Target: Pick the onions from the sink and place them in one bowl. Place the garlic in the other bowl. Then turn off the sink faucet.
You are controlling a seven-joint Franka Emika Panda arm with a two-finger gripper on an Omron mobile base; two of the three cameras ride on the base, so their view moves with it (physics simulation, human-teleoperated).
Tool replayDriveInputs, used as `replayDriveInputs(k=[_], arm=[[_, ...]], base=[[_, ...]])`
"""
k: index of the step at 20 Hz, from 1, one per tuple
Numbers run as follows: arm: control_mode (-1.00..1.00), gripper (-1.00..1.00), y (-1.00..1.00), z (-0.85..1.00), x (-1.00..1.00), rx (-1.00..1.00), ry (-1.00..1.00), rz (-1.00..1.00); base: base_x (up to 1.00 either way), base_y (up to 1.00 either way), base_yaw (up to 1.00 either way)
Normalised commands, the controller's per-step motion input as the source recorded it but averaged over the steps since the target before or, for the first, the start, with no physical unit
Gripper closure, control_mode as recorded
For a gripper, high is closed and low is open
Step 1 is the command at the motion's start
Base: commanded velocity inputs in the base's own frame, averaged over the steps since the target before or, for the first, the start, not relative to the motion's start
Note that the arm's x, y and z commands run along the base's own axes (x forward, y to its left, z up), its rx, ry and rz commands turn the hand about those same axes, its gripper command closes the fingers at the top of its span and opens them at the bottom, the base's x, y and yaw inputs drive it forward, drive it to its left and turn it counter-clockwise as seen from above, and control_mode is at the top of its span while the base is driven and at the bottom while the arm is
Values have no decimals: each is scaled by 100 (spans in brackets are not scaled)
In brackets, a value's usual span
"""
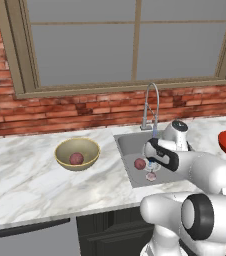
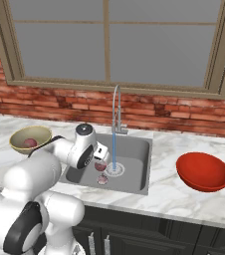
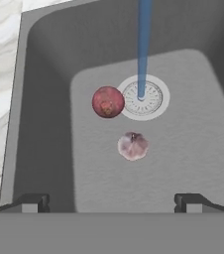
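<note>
A reddish-purple onion (image 3: pixel 108 102) and a pale whitish-pink garlic (image 3: pixel 133 146) lie in the grey sink (image 3: pixel 49 114) under a blue stream of water (image 3: pixel 143 47), while the yellowish-tan bowl (image 1: pixel 77 153), the bright red bowl (image 2: pixel 203 171) and the white grey-veined marble counter (image 1: pixel 25 175) sit before red brick (image 1: pixel 60 111).

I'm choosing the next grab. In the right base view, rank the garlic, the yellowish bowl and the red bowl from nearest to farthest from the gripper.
1. Garlic: on the sink floor just below the open gripper.
2. Yellowish bowl: on the counter left of the sink, holding one onion.
3. Red bowl: on the counter right of the sink, farthest.
</note>
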Motion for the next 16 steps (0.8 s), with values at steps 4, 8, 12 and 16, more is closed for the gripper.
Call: replayDriveInputs(k=[4,8,12,16], arm=[[-100,-100,0,-9,13,0,-1,0],[-100,-100,0,-19,20,0,0,0],[-100,-100,0,-18,30,0,0,0],[-100,-100,-3,-17,28,2,0,0]], base=[[0,0,0],[0,0,0],[0,0,0],[0,0,0]])
